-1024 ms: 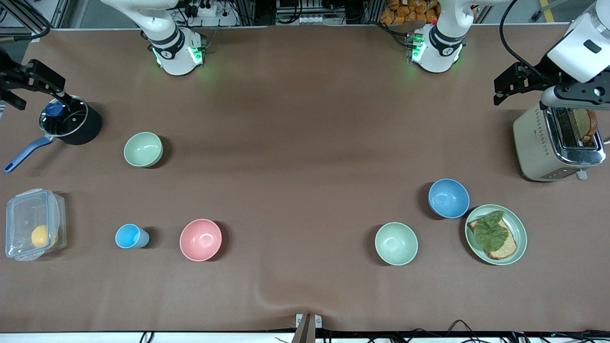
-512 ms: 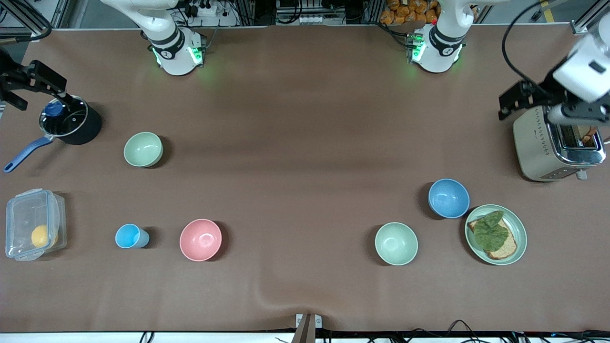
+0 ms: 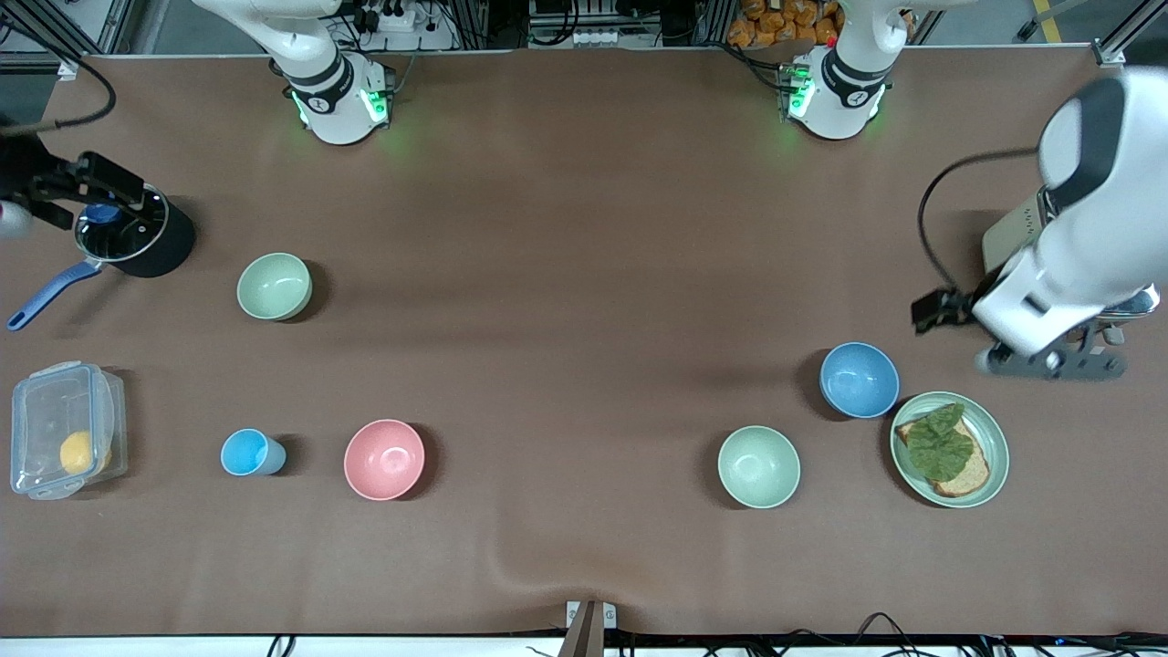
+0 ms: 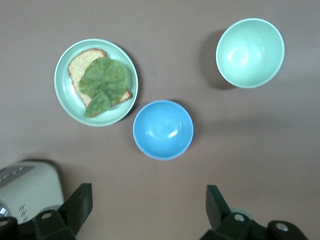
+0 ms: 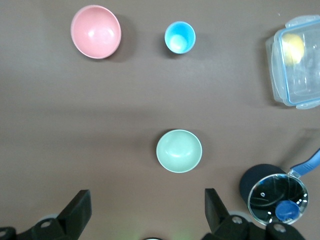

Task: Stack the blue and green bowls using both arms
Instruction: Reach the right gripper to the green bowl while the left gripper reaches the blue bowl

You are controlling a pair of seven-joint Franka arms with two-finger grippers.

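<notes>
right gripper [image 3: 87, 187]: over the black pot [image 3: 137, 242] at the right arm's end of the counter [image 3: 566, 274]; fingers [image 5: 77, 212] spread wide, nothing between them.
clear box [image 3: 64, 429]: nearer the front camera than the pot, a yellow item inside.
green bowl [image 3: 274, 286]: upright on the counter toward the right arm's end, apart from everything around it — seen empty in the right wrist view [image 5: 179, 150].
small blue cup [image 3: 251, 453]: beside the pink bowl [image 3: 384, 459], both nearer the front camera than the green bowl.
second green bowl [image 3: 758, 466]: toward the left arm's end, nearer the front camera than the blue bowl.
blue bowl [image 3: 859, 380]: upright, empty, just beside the green plate [image 3: 995, 470] carrying bread and a leaf.
left gripper [image 4: 149, 202]: over bare counter between the toaster [image 4: 25, 187] and the blue bowl; fingers [image 4: 214, 200] wide apart, holding nothing.
</notes>
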